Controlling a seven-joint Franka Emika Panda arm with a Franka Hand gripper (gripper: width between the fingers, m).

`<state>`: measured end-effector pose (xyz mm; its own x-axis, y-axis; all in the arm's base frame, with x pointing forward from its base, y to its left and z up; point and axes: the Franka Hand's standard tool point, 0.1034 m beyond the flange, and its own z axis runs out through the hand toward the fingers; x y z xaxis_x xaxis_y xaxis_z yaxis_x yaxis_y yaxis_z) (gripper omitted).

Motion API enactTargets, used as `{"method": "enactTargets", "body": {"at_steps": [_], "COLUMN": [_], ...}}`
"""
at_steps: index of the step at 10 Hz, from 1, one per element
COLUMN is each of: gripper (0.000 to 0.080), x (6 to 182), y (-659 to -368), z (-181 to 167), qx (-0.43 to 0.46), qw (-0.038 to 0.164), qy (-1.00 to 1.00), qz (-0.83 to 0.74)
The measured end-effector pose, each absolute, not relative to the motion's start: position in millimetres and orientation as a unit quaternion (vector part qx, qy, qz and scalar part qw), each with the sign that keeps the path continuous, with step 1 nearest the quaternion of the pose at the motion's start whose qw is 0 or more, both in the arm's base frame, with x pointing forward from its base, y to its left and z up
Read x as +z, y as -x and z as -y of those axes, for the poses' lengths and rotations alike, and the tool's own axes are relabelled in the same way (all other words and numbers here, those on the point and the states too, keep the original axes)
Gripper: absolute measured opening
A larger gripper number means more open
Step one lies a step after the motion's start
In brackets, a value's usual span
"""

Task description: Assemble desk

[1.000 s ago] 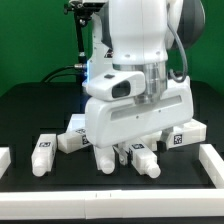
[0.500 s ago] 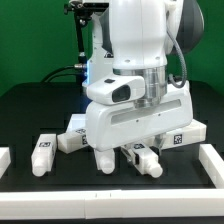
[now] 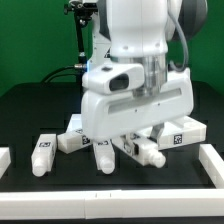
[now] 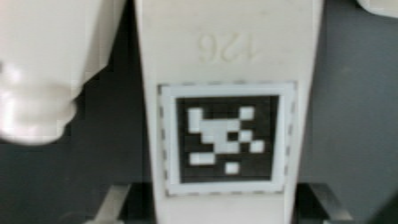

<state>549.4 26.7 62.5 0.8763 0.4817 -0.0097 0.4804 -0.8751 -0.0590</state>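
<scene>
Read the exterior view as a dial centred on the gripper (image 3: 130, 146), with twelve pointing away from the camera. The desk top (image 3: 192, 127) lies on the table (image 3: 25, 110) behind the gripper, spanning ten to three o'clock. The central leg (image 3: 148, 153) lies under the gripper, its free end toward four. The near leg (image 3: 103, 158) is just beside it at eight. The middle leg (image 3: 70, 142) is at nine, close against the desk top's front. The outer leg (image 3: 41, 155) is farther out toward nine, apart. In the wrist view, the central leg (image 4: 222, 90) runs between the fingers (image 4: 121, 200), with a neighbouring leg (image 4: 39, 90) just beside it.
</scene>
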Motion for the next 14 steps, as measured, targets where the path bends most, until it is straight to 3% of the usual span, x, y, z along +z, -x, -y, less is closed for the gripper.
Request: {"method": "enactTargets", "body": {"at_steps": [2,7,10,11,14], "gripper": [0.0284,0.0284,0.0284,0.0284,0.0284], "x": [88.3,85.4,93.9,93.6,92.9], "y": [-545,-541,-481,-477,-479], "z": [-15,-10,68,81,78], "qx": [0.010,0.003,-0.014,-0.013,-0.017], "qw": [0.024,0.025,0.008,0.006,0.008], "qy": [0.971,0.974,0.987,0.988,0.985], "qz": [0.236,0.226,0.158,0.155,0.169]}}
